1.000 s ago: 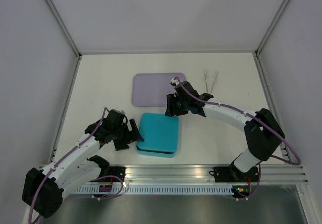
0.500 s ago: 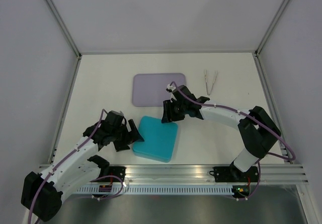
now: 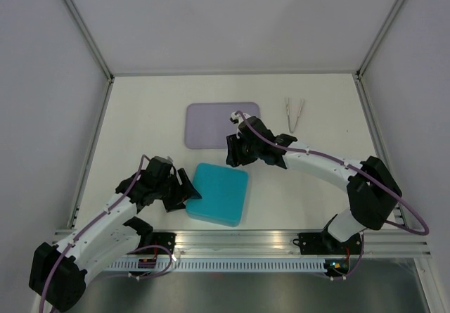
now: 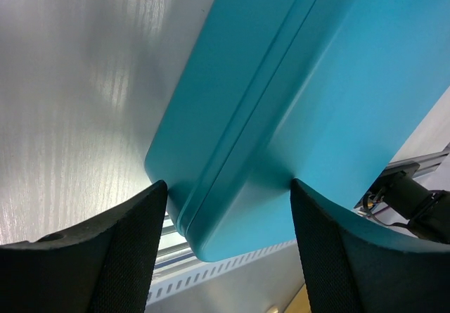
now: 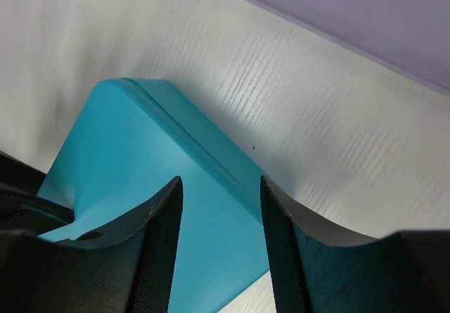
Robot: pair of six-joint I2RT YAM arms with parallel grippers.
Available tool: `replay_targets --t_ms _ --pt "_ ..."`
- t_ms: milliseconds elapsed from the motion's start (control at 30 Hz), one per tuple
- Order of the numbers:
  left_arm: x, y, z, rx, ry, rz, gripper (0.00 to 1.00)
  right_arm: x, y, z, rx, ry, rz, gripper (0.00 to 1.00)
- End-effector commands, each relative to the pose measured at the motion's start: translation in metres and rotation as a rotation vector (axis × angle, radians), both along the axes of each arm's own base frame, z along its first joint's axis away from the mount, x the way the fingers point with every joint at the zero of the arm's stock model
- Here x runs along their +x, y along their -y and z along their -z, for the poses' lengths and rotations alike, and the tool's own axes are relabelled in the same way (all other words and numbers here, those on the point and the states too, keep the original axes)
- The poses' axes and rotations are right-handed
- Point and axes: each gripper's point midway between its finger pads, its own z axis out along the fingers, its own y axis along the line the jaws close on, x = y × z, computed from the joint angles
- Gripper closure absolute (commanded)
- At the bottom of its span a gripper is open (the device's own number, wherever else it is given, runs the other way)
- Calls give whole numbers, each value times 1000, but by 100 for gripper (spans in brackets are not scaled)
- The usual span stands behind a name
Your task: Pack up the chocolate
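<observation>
Left gripper spread wide, straddling corner of teal box. Right gripper parted, hovering over box's far corner, holding nothing.

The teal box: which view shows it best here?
The top external view: the whole teal box shows, lid on, between both grippers, near the lavender tray. The left wrist view shows only one corner and the lid seam between its fingers; the right wrist view only another corner.
</observation>
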Motion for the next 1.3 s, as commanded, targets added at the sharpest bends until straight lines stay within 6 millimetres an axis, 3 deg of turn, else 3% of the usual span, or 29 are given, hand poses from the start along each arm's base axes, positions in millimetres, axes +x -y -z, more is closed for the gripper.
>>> replay_targets --t_ms 0,300,433,500,600,767,833,867,1000,1067,1167,1267 --pt "-7 -3 9 3 -49 -31 26 -6 -2 -28 -26 110 -24 48" --pt "-5 -9 17 52 -73 -62 35 -54 -6 43 -143 -5 -84 64" --pt "-6 -13 22 80 -93 -78 56 -51 2 62 -204 -24 -42 74" --pt "-6 -16 23 89 -90 -88 66 -49 3 58 -210 -9 -36 75" --pt "-8 -17 26 96 -93 -92 73 -43 -1 43 -183 26 -36 75" --pt "-7 -21 24 122 -89 -87 74 -39 -10 4 -112 103 -50 76" --pt "2 -25 11 141 -43 -104 73 -38 -10 -10 -90 132 -42 76" --pt "7 -27 4 146 -14 -117 73 -37 -9 -27 -58 163 -28 76" --pt "38 -22 -57 98 170 -155 70 -51 -2 -56 13 201 -57 78" --pt "49 -17 -76 72 232 -143 69 -62 3 -65 50 215 -86 79" --pt "64 -9 -102 65 288 -114 69 -83 5 -65 83 198 -153 79" --pt "79 7 -104 39 314 -58 69 -105 0 -55 124 155 -221 79"
